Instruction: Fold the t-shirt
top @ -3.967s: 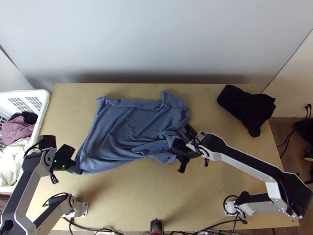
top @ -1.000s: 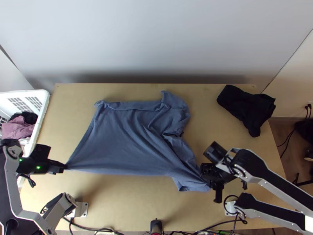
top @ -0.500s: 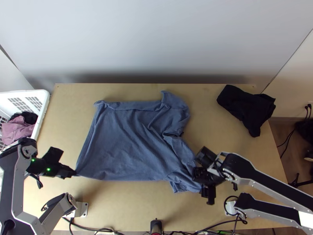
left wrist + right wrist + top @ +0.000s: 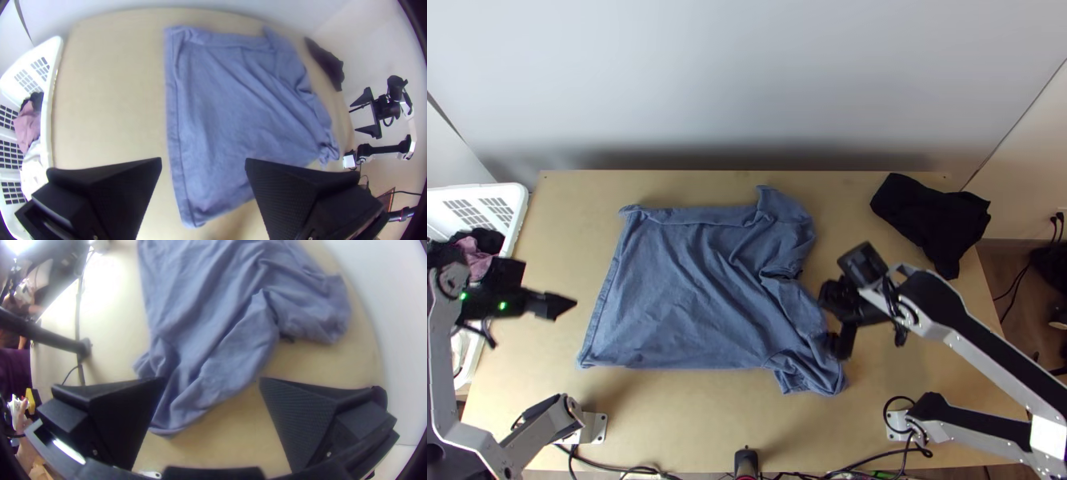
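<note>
T-shirt (image 4: 691,296) is lying mid-table, mostly spread, the plain hem (image 4: 601,300) running down the top view's left side; near sleeve (image 4: 813,374) is sitting creased at the lower right, and the far edge (image 4: 699,215) is looking turned over, approx. a narrow strip. Bare table (image 4: 707,420) is showing all round.

L gripper (image 4: 203,159) is hovering off the hem side, wide open, holding nothing. R gripper (image 4: 212,378) is hanging by the shirt's sleeve side, also wide open, no cloth btwn its fingers.

Handling (judging by eye only): fabric is looking light, soft, floppy, prob. thin knit; not fragile, but it's creasing easily and won't be keeping its shape if lifted by one pt. Surface is seeming matte, so slipping is unlikely w/ a decent pinch; a shallow one could be losing the edge.

Best grasp: L taking the near hem corner (image 4: 587,358), where the cloth is lying flattest w/ a firm stitched edge; R taking the near sleeve, pinching thru all layers so the bunch isn't trailing. Lifting both tog., keeping light tension, should be stopping the middle from sagging.
</note>
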Controlling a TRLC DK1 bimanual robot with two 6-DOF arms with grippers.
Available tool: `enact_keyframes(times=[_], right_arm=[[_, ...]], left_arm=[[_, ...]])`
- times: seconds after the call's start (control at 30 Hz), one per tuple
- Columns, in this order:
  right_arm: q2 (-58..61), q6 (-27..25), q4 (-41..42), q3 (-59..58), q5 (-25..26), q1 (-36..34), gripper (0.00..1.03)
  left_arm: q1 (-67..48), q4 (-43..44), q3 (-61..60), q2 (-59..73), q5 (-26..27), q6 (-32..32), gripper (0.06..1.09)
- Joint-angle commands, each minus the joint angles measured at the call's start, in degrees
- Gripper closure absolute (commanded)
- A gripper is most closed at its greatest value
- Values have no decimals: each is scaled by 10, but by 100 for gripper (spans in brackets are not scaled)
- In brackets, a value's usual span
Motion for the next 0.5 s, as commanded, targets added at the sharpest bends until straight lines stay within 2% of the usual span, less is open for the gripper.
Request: enact_keyframes(times=[0.0, 0.1, 0.23, 0.37, 0.47], right_arm=[[79, 2, 47, 85, 13, -56, 5], [116, 17, 55, 138, 12, -78, 5], [154, 35, 76, 158, 12, -91, 5], [200, 35, 129, 144, 18, -99, 5], [242, 40, 135, 168, 20, -101, 5]], left_arm=[[-110, 142, 58, 93, -16, -123, 16], [-151, 192, 100, 174, -37, -175, 12], [-203, 248, 152, 254, -83, -224, 12], [-249, 270, 197, 318, -102, -247, 12], [-275, 300, 216, 365, -122, -247, 12]])
